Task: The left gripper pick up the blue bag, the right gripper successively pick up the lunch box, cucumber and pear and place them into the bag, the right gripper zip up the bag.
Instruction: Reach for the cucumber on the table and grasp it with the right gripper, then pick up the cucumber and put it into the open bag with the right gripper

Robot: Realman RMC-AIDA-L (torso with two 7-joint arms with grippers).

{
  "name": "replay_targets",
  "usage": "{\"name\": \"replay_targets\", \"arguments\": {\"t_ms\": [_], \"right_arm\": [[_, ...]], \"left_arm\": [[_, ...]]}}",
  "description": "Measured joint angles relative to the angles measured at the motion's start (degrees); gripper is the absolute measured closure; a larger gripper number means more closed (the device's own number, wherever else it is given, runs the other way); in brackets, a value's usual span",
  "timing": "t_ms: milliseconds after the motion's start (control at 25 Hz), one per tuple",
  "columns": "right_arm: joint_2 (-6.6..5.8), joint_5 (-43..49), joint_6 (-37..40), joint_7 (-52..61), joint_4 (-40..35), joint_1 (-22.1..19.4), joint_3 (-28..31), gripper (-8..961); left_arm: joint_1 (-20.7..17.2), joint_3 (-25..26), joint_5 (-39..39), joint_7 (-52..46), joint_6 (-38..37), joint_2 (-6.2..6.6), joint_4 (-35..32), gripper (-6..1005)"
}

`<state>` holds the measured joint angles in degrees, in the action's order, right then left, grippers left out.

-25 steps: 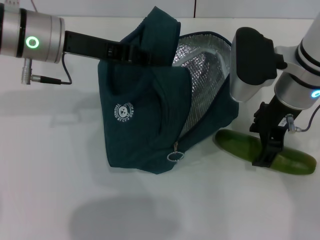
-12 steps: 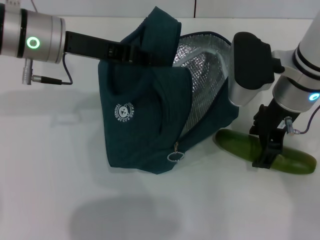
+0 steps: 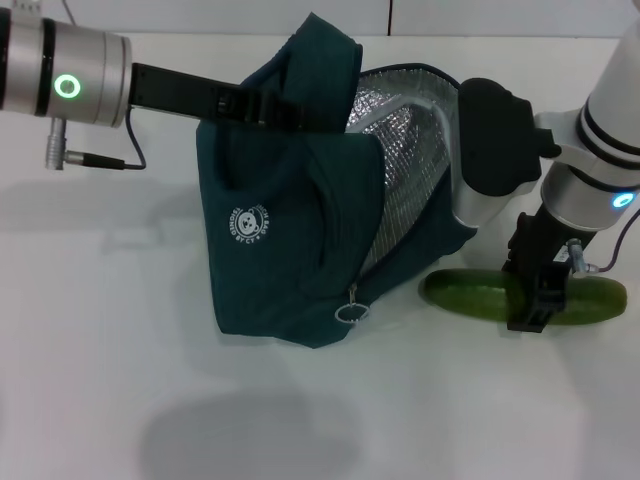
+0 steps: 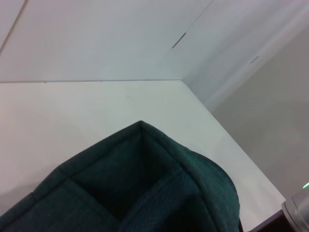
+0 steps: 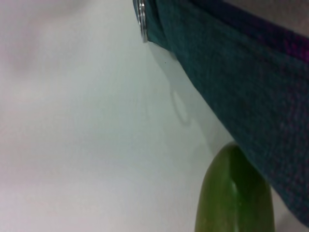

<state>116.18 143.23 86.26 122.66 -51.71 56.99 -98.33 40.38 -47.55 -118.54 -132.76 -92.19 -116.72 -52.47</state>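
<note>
The blue bag [image 3: 290, 250] hangs tilted over the white table, its foil-lined mouth [image 3: 410, 170] open toward the right. My left gripper [image 3: 285, 110] is shut on its handles at the top. In the left wrist view the bag's fabric [image 4: 145, 183] fills the lower part. Just right of the bag's lower corner the cucumber [image 3: 465, 293] lies nearly level, and my right gripper [image 3: 535, 300] is closing across its middle. The right wrist view shows the cucumber's tip [image 5: 234, 198] beside the bag wall [image 5: 231, 63]. The lunch box and the pear are out of view.
The ring zip pull [image 3: 348, 313] dangles at the bag's lower front, and the right wrist view shows it too [image 5: 140, 19]. White tabletop [image 3: 120, 350] spreads to the left and front of the bag. The table's far edge meets a wall behind.
The right gripper has swung the cucumber from a slanted lie to nearly level and shifted it slightly left toward the bag. The left arm and the bag have stayed still.
</note>
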Motion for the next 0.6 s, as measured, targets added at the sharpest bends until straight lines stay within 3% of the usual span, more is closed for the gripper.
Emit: {"name": "replay_targets", "arguments": {"t_ms": [160, 600], "right_arm": [[0.01, 0.20, -0.06, 0.07, 0.05, 0.07, -0.01, 323], [-0.16, 0.61, 3.17, 0.90, -1.80, 0.27, 0.31, 314]], "left_arm": [[-0.12, 0.00, 0.36, 0.03, 0.11, 0.00, 0.00, 955], [-0.59, 0.07, 1.94, 0.04, 0.18, 0.31, 0.00, 955]]}}
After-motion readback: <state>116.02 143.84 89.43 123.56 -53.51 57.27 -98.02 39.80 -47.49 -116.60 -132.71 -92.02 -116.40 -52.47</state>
